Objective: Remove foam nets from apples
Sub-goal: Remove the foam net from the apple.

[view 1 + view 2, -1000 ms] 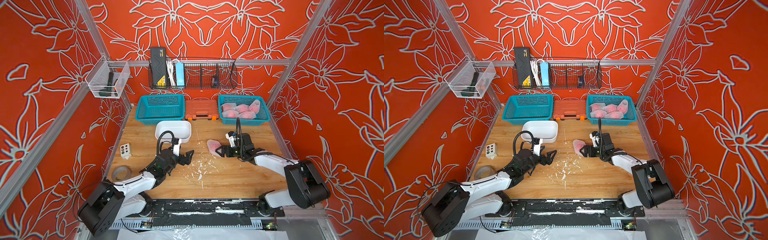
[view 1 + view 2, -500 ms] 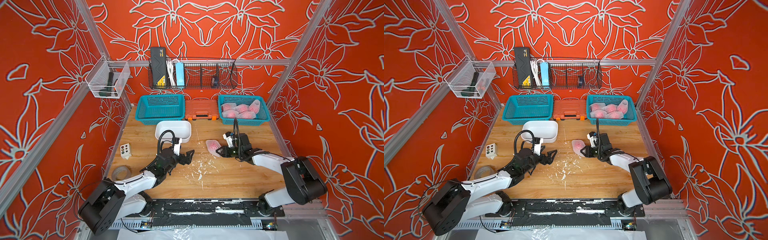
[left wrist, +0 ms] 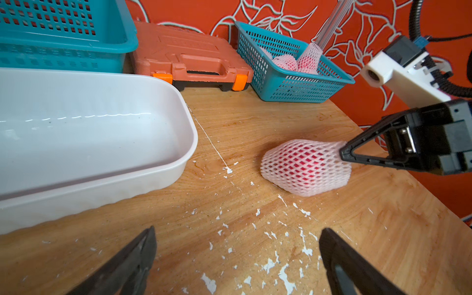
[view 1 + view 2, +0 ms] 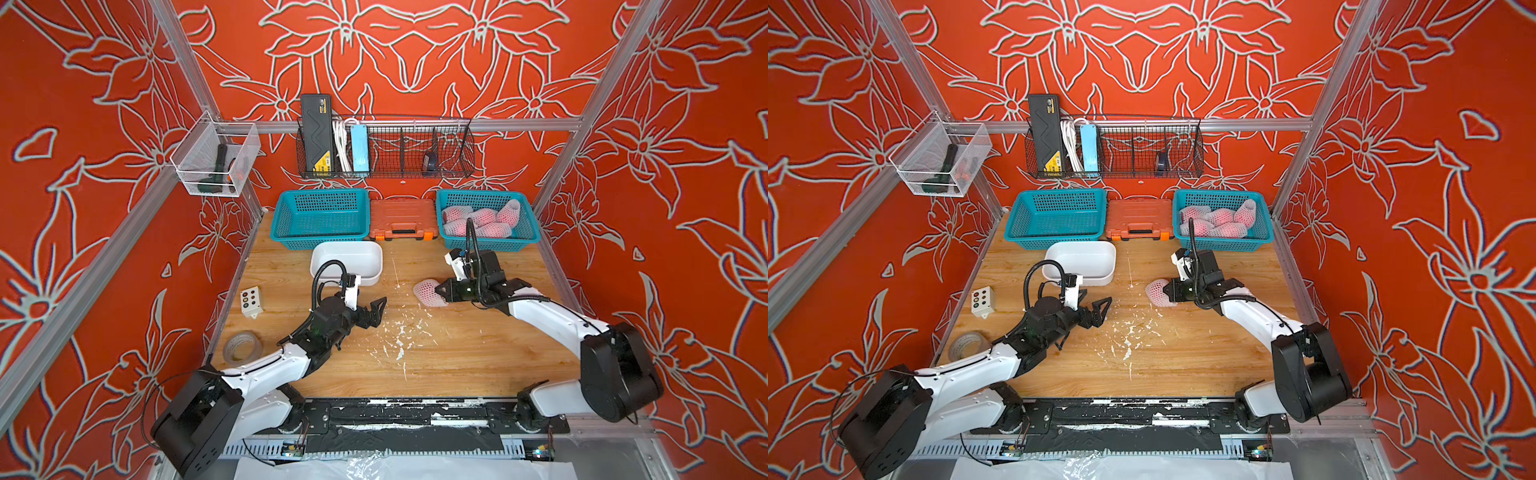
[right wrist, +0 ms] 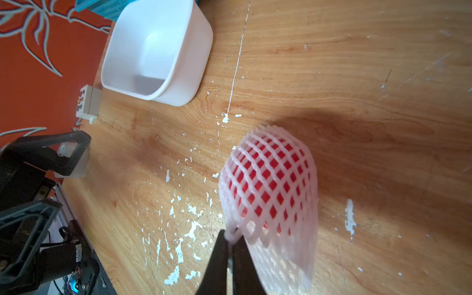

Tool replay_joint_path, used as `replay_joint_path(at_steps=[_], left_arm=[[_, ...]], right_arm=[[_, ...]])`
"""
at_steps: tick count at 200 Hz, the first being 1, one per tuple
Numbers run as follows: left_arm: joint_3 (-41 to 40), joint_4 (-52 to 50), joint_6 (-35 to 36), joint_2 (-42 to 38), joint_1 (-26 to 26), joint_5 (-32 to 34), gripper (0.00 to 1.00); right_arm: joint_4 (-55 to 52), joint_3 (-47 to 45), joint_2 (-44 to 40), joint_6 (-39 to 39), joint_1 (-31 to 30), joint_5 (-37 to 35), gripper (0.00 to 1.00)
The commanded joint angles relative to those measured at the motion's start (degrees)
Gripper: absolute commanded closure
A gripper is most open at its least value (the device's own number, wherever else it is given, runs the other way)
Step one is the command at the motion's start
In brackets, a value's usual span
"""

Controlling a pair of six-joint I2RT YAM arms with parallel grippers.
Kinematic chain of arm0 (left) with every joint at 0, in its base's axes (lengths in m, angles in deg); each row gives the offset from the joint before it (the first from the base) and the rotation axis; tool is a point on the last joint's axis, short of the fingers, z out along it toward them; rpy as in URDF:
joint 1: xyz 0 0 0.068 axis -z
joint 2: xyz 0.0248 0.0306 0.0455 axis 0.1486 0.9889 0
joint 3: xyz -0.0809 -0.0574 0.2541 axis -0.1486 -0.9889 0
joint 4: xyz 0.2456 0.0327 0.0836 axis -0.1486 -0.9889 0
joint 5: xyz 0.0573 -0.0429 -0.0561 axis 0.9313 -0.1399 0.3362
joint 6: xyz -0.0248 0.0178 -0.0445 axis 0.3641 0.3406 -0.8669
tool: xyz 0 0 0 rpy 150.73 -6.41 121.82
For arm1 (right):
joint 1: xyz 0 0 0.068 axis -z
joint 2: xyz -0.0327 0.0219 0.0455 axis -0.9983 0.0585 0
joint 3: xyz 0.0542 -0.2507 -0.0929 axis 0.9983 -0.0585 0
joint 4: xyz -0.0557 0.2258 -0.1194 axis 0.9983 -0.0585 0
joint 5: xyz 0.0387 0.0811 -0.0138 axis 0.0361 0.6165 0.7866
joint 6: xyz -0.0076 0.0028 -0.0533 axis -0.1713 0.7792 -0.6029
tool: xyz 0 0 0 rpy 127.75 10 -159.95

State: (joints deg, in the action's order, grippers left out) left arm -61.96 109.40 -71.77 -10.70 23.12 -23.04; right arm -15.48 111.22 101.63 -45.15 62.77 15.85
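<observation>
Currently the right gripper point(image 5: 229, 237) is pinched closed on the loose rim of a white diamond-mesh foam net point(image 5: 293, 250), with a fold of the mesh caught between its black fingertips. The net sleeves a round red apple point(image 5: 268, 178), which lies on its side on the light wooden bench point(image 4: 457, 353), right of centre. It is well in front of the teal plastic lattice basket point(image 4: 490, 245) at the back right, which holds several more netted apples point(image 4: 482, 218). The left gripper point(image 4: 376, 311) hovers low over the bench to the left of the apple. Its jaws are spread wide, holding nothing, and it points toward the fruit but is well apart from it. A white rectangular plastic tub point(image 4: 347, 246) sits just behind the left gripper.
</observation>
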Motion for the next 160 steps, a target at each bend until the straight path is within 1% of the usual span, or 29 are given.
replay_joint_path(at_steps=[1,15,23,32,36,58,82,96,102,119,130,148,160], left_arm=[[-0.05,-0.65,-0.05,-1.13,0.02,0.98,0.03],[-0.43,-0.59,-0.10,-1.43,-0.02,1.09,0.03],[-0.57,-0.52,0.07,-1.62,-0.02,1.25,0.03],[-0.70,-0.48,0.12,-1.67,-0.01,1.43,0.03],[-0.71,-0.50,0.08,-1.63,-0.02,1.50,0.03],[-0.31,-0.89,0.29,-1.63,0.00,1.37,0.03],[-0.36,-0.93,0.27,-1.81,0.05,1.30,0.02],[-0.37,-0.93,0.30,-1.74,-0.01,1.21,0.02],[-0.43,-0.85,0.19,-1.65,0.02,1.24,0.03],[-0.31,-0.75,0.13,-1.37,-0.01,1.03,0.03],[-0.10,-0.84,0.08,-1.28,0.03,0.76,0.03],[0.00,-0.85,0.02,-1.35,0.00,0.42,0.03],[0.00,-0.76,0.06,-1.36,-0.02,0.13,0.03]], right_arm=[[-5.61,1.39,0.09,-1.87,-0.55,-3.85,0.83],[-3.15,-0.57,-1.17,-0.99,-0.55,-4.19,0.84],[-3.23,-0.33,-1.32,-0.84,-0.56,-3.98,0.77],[-4.35,0.72,-0.99,-1.13,-0.55,-3.73,0.64],[-4.95,1.28,-0.89,-1.26,-0.55,-3.95,0.59],[-5.59,1.72,-2.24,-1.44,-0.46,-6.77,0.56],[-4.66,-0.28,-6.14,-1.36,-0.29,-10.26,0.44],[-3.01,-2.36,-8.51,-0.44,0.40,-12.34,0.35],[-2.70,-2.88,-9.17,-0.16,1.17,-12.28,0.34],[-2.72,-3.72,-9.75,0.36,3.17,-11.63,0.33],[-1.68,-4.60,-9.44,1.25,4.76,-10.29,0.28],[4.29,-8.05,-7.95,3.66,8.08,-3.63,0.20],[6.73,-9.29,-6.30,4.78,8.93,0.90,0.13]])
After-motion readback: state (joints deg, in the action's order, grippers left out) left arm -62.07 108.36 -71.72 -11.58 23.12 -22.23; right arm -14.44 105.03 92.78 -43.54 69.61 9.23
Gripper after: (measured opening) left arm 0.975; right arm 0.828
